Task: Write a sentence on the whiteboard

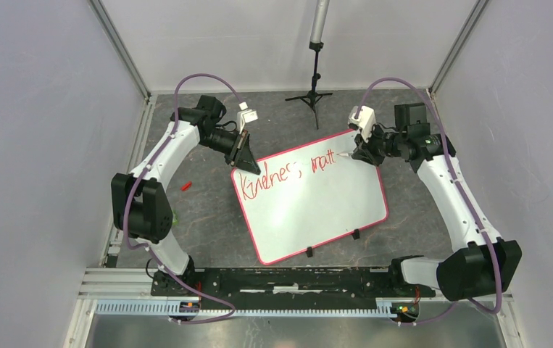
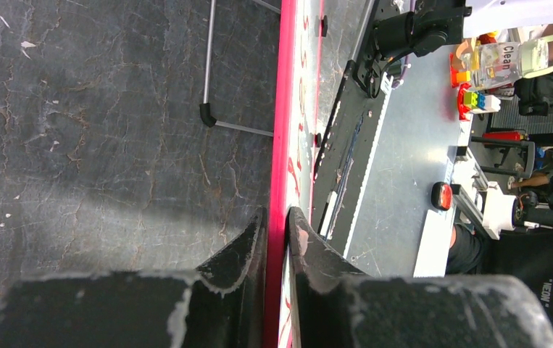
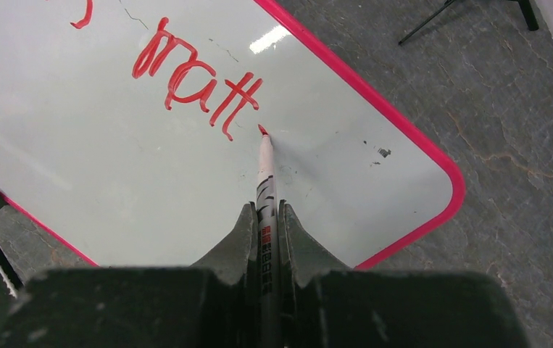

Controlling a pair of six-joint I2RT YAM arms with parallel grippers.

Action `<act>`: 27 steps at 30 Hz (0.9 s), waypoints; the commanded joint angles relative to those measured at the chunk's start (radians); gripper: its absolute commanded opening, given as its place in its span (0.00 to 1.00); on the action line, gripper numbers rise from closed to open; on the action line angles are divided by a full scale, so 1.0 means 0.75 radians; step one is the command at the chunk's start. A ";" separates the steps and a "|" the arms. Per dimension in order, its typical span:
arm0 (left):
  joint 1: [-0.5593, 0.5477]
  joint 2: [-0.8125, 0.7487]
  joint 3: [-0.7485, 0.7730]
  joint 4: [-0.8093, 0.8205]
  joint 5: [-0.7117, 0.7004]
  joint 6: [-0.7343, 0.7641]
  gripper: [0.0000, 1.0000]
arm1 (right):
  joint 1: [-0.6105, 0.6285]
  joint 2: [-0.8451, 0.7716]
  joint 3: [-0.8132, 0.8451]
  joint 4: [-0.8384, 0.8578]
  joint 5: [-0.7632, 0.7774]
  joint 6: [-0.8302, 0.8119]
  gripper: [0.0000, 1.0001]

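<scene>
**While the left gripper [image 1: 246,156] pins the whiteboard [image 1: 317,210], the right gripper [image 1: 360,152] writes**

As I look from the top camera, the whiteboard stands tilted on the dark table [image 1: 201,217], turned at an angle, between the two arms. Its small black clips are on the edge nearest to the bases.

The left gripper is at the far left corner of the board. In its wrist view one finger [image 2: 240,246] is on each side of the pink rim, closed narrow on it. I think this grip is there so that the board does not slide or turn when the pen pushes on it.

The right gripper is closed on a thin white marker [image 3: 264,188], which points forward between its fingers. The red tip touches the white surface just after the last stroke. Holding the marker low and in line with the wrist camera lets me see the tip and the fresh letters together, which helps me to space them.

The sentence [image 1: 288,172] so far reads about "Kindnes, matt" in red, along the far edge of the board. By my judgement the second word is not finished, so the task is perhaps half done. The next letters need room toward the right corner, and there is not much left there; a second line below may be necessary.

A small red piece [image 1: 185,185] lies on the table left of the board, well apart from it; perhaps it is the cap.
</scene>
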 commanded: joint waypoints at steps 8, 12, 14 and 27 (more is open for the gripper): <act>-0.005 -0.022 -0.008 0.065 -0.062 -0.007 0.03 | 0.000 0.017 0.109 0.027 0.062 0.005 0.00; -0.005 -0.023 -0.008 0.066 -0.061 -0.006 0.02 | 0.016 0.028 0.116 0.022 0.035 0.002 0.00; -0.005 -0.023 -0.007 0.066 -0.060 -0.006 0.03 | 0.035 0.029 0.113 0.016 0.036 0.001 0.00; -0.005 -0.027 -0.010 0.065 -0.067 -0.007 0.02 | 0.081 0.000 0.037 0.012 0.083 -0.016 0.00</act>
